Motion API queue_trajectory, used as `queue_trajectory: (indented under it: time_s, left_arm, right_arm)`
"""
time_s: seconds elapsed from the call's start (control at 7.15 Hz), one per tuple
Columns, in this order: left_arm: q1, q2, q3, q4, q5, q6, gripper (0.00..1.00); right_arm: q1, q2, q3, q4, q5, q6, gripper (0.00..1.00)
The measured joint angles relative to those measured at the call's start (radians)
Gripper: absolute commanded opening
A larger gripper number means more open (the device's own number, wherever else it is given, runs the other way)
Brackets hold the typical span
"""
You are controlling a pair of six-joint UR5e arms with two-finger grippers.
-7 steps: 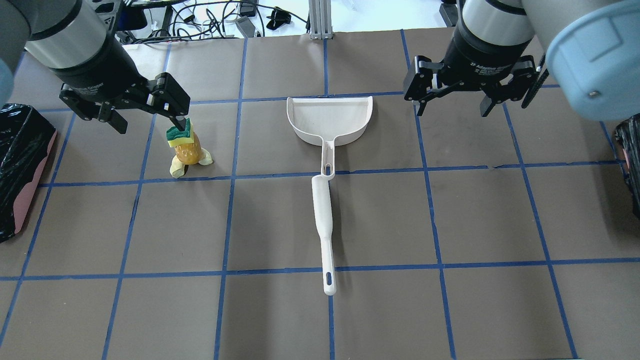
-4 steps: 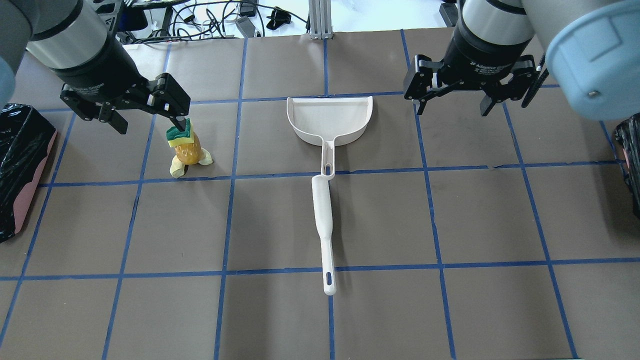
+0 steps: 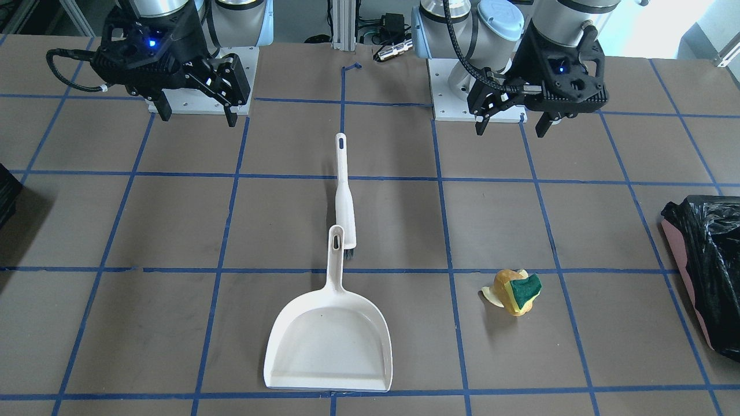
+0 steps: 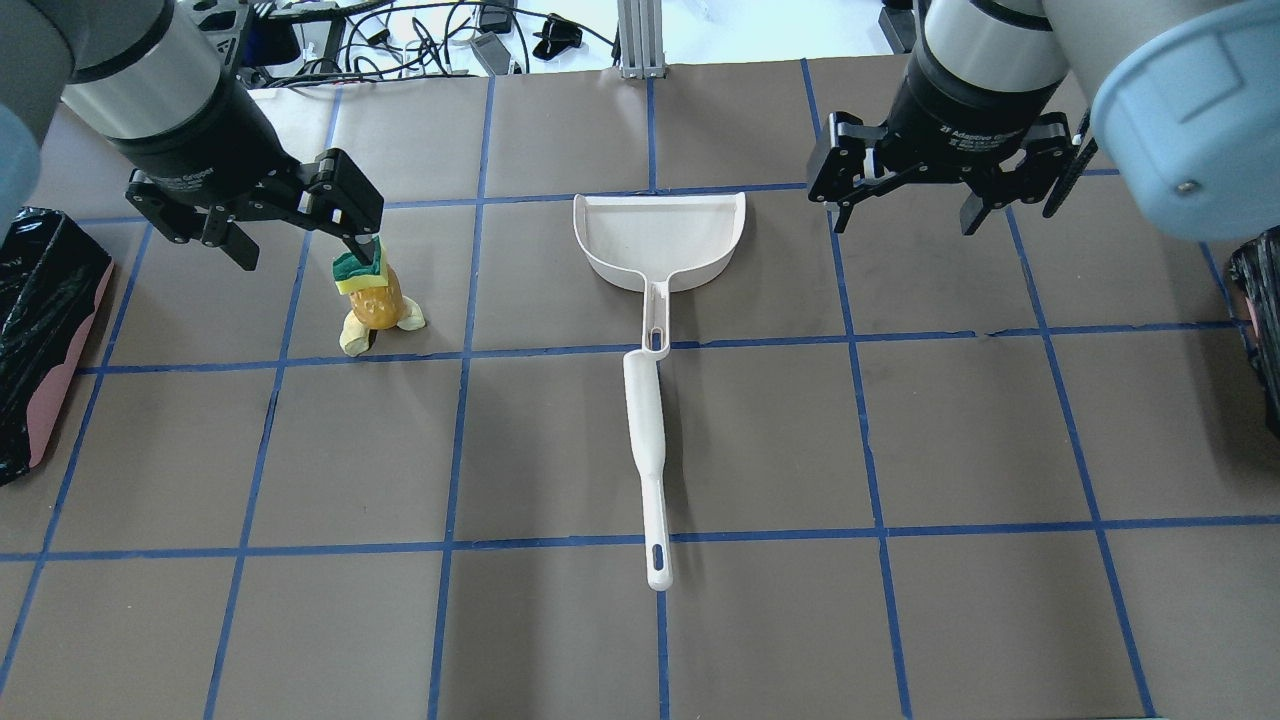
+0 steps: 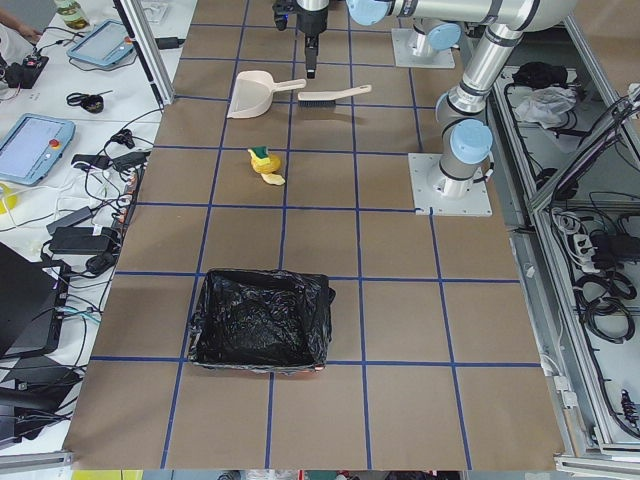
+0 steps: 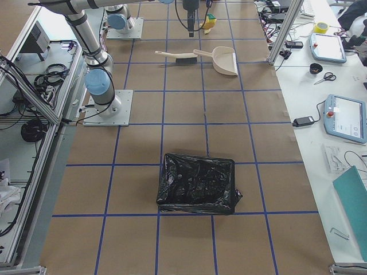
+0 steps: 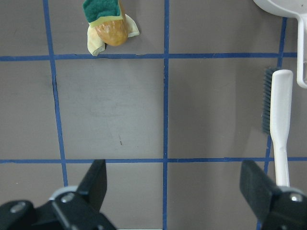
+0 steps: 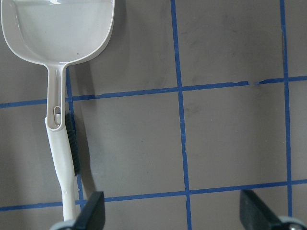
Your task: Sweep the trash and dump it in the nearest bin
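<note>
The trash [image 4: 375, 295] is a small pile: a green-topped yellow sponge, an orange fruit piece and pale peel. It lies on the brown table, left of the white dustpan [image 4: 660, 235], and shows in the front view [image 3: 516, 292] and the left wrist view [image 7: 109, 26]. The white brush [image 4: 645, 440] lies in front of the dustpan's handle. My left gripper [image 4: 300, 245] hovers open and empty high above and beside the pile. My right gripper [image 4: 906, 220] hovers open and empty right of the dustpan. A black-bagged pinkish bin [image 4: 40, 330] stands at the left table end.
A second black-bagged bin [image 4: 1262, 320] stands at the right table end and shows in the right view [image 6: 198, 183]. Blue tape lines grid the table. Cables and a metal post [image 4: 640, 40] lie beyond the far edge. The arm bases [image 3: 474, 98] stand at the near edge.
My left gripper has drifted a few pixels to the right above the pile. The right gripper, trash, dustpan and brush have not moved.
</note>
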Motion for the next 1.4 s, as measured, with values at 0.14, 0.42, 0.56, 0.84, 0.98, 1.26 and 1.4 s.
queue_trajectory:
  time_s: [0.14, 0.42, 0.56, 0.84, 0.98, 1.26, 1.4]
  left_arm:
    - [0.0, 0.002, -0.001, -0.001, 0.002, 0.0, 1.0]
    - [0.001, 0.005, 0.0, -0.002, 0.002, 0.0, 1.0]
    - [0.002, 0.002, 0.001, -0.002, 0.0, 0.0, 1.0]
    - [0.02, -0.012, 0.004, 0.004, 0.0, 0.002, 1.0]
    - [0.029, -0.028, 0.007, 0.023, 0.003, 0.002, 1.0]
    - [0.028, -0.087, 0.016, 0.09, -0.002, -0.008, 1.0]
    - [0.012, -0.123, 0.018, 0.136, -0.001, -0.011, 1.0]
  right_arm:
    - [0.001, 0.0, 0.0, 0.001, 0.0, 0.0, 1.0]
    - [0.001, 0.0, 0.003, 0.002, 0.0, 0.0, 1.0]
    - [0.002, -0.001, 0.008, 0.002, 0.0, 0.001, 1.0]
    - [0.017, -0.001, 0.027, 0.001, 0.0, 0.004, 1.0]
    - [0.026, -0.001, 0.037, 0.001, 0.0, 0.003, 1.0]
    - [0.032, 0.004, 0.075, 0.002, -0.002, 0.003, 1.0]
    - [0.032, 0.009, 0.12, -0.005, -0.003, 0.004, 1.0]
